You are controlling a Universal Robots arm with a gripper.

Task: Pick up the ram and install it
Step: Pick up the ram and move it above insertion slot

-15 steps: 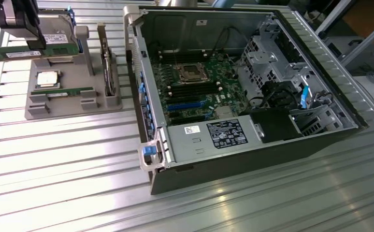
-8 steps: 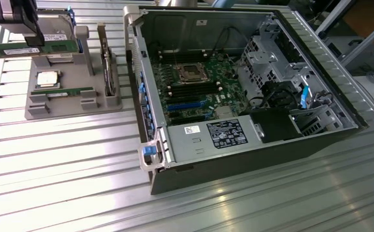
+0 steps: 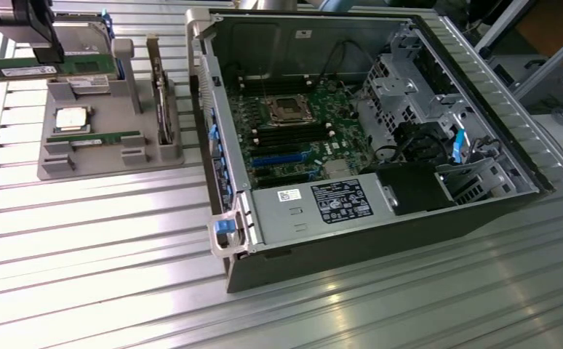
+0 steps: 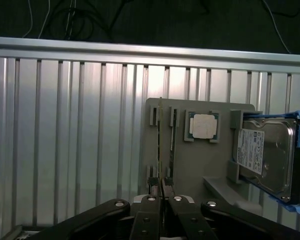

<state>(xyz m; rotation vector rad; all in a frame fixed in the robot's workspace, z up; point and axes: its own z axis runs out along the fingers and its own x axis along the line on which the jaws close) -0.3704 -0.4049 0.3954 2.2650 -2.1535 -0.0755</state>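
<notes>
My gripper is shut on the ram, a long green stick with a white label. It holds the stick level, lifted above the grey holder tray at the exterior view's left. In the wrist view the held ram runs edge-on out from between the closed fingers. A second, similar stick rests in the tray's near slots. The open computer case lies to the exterior view's right, with its motherboard and black memory slots showing.
The tray also holds a square silver processor, a hard drive with blue rails, and an upright card with a metal bracket. Everything sits on a ribbed aluminium table. The case's power supply sits near its front.
</notes>
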